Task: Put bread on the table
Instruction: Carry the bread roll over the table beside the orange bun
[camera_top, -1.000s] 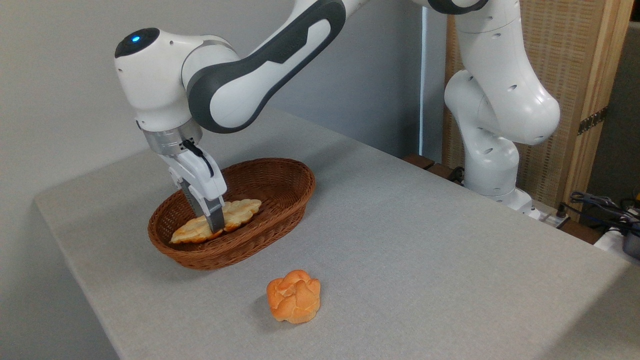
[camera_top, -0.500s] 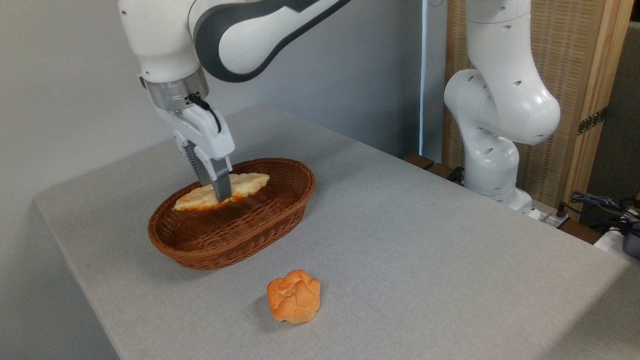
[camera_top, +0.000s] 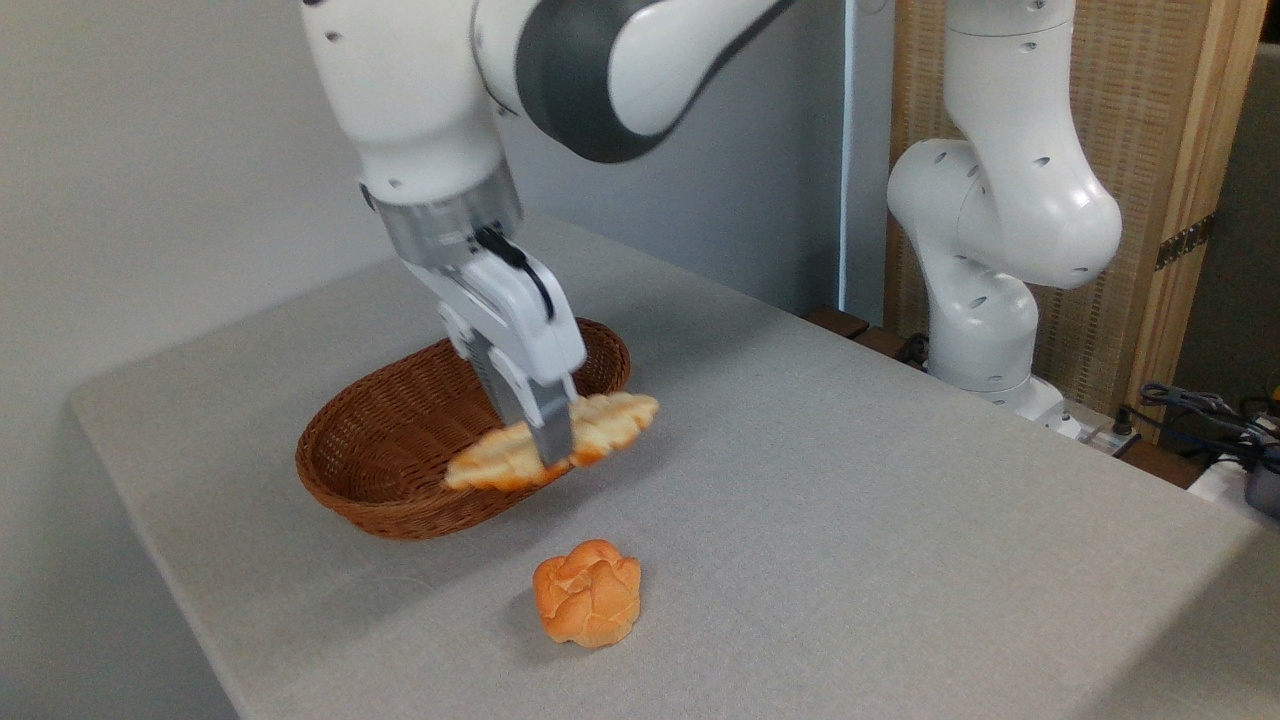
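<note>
The long pale golden braided bread (camera_top: 610, 423) hangs in the air, pinched at its middle by my gripper (camera_top: 553, 450), which is shut on it. It is held above the right front rim of the wicker basket (camera_top: 400, 470), well clear of the grey table (camera_top: 850, 500). The loaf lies roughly level, its right end tipped slightly up. The near finger hides the loaf's middle.
A round knobbly orange bun (camera_top: 588, 592) sits on the table in front of the basket, below and a little right of the held loaf. The arm's white base (camera_top: 985, 300) stands at the table's far right edge. Cables lie at the far right.
The gripper has lifted the bread out of the basket and carried it right and toward the camera, from over the basket's middle to over its right front rim.
</note>
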